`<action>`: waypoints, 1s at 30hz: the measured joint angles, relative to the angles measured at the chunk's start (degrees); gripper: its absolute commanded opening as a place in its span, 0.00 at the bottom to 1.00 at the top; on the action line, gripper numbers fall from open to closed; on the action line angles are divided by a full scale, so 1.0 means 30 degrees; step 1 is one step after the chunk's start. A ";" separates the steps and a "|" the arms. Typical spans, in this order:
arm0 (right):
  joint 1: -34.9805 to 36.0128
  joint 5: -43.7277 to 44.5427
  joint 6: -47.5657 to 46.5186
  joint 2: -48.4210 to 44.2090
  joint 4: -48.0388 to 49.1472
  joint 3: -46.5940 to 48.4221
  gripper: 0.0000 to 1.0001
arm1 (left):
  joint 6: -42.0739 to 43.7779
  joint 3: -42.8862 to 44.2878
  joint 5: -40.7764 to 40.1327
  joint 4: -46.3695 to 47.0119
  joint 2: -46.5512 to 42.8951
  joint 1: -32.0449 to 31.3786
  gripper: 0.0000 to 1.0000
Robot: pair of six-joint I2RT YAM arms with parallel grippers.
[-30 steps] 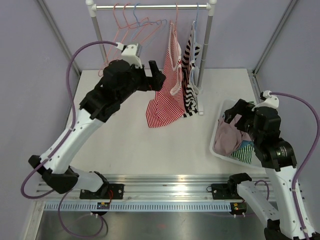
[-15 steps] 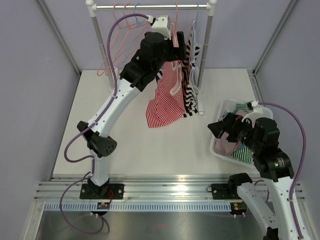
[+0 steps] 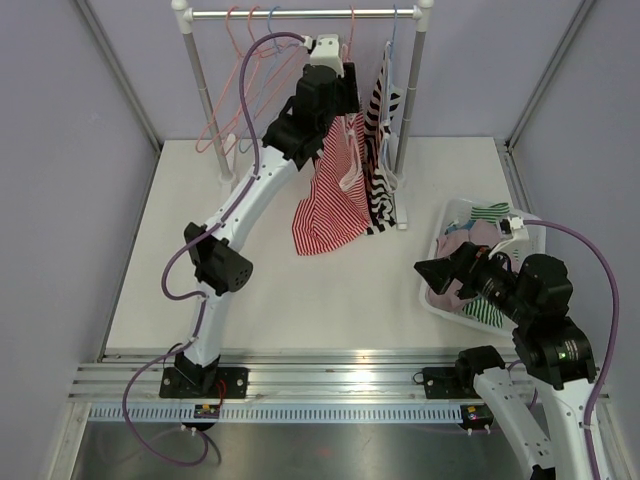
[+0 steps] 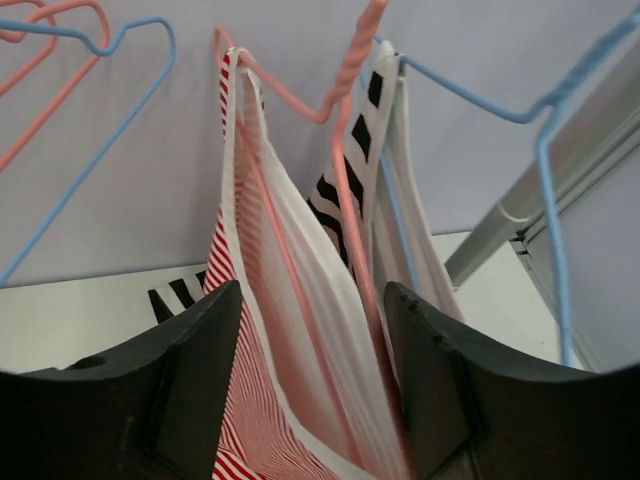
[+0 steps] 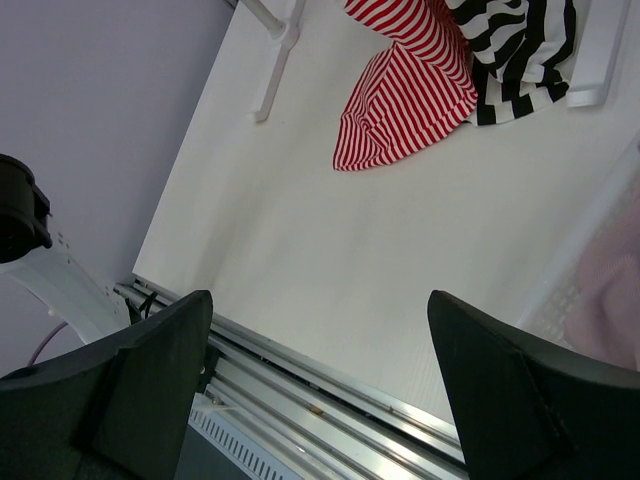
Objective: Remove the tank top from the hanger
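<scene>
Tank top (image 4: pixel 258 290) and hanger (image 4: pixel 345 160) between parted fingers (image 4: pixel 190 380) of left tool (image 4: pixel 312 320)

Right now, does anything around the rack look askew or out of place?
Only the red-striped tank top: its lower part splays out and lies bunched on the table instead of hanging straight from its pink hanger. Nothing looks spilled or damaged.

Robot lab cell: plain walls (image 3: pixel 60 150), aluminium rail (image 3: pixel 330 365), white table (image 3: pixel 260 290).

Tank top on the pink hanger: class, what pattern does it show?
The tank top has red-and-white stripes, clearest in the top external view.
</scene>
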 measured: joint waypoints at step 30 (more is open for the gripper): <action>0.0000 -0.0066 -0.0313 -0.0211 -0.0707 0.0277 0.97 | -0.1144 -0.0678 0.3993 -0.0510 -0.3512 0.2251 0.00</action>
